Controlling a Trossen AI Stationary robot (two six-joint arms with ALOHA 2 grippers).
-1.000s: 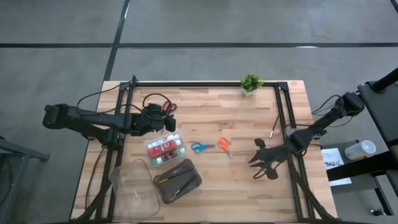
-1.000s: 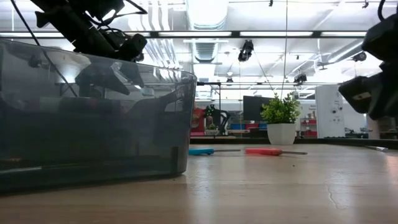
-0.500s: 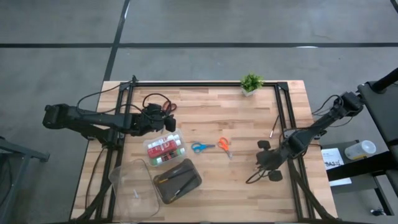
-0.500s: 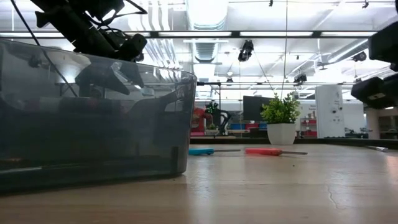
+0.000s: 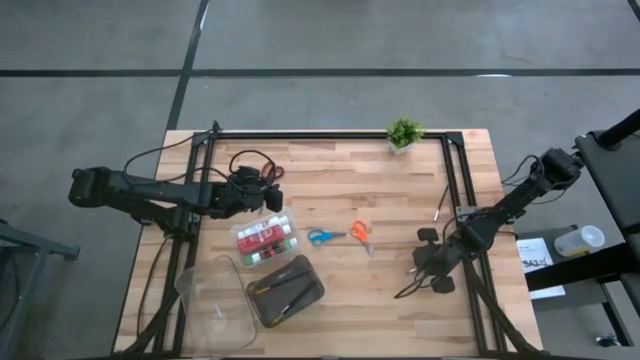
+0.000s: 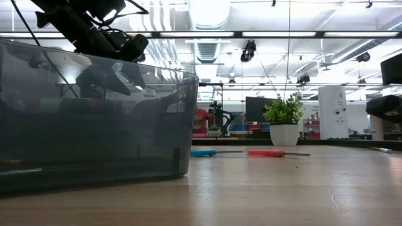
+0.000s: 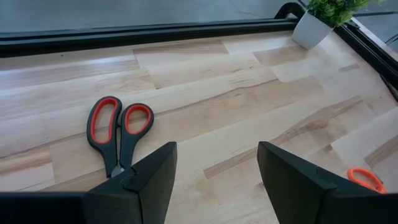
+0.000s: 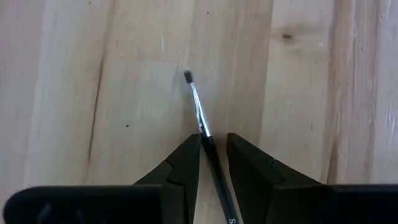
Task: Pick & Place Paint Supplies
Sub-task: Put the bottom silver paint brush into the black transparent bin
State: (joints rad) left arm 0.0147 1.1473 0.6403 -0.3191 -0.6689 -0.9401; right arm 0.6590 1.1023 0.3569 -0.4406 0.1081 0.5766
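The right gripper (image 8: 213, 152) has a thin paintbrush (image 8: 200, 115) between its part-open fingers, not yet pinched — bristle tip pointing ahead, on the wooden surface (image 8: 74, 93).

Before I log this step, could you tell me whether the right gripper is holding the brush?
No: the right gripper is still part open around the brush, whose handle lies between the fingers with its bristle tip pointing out.
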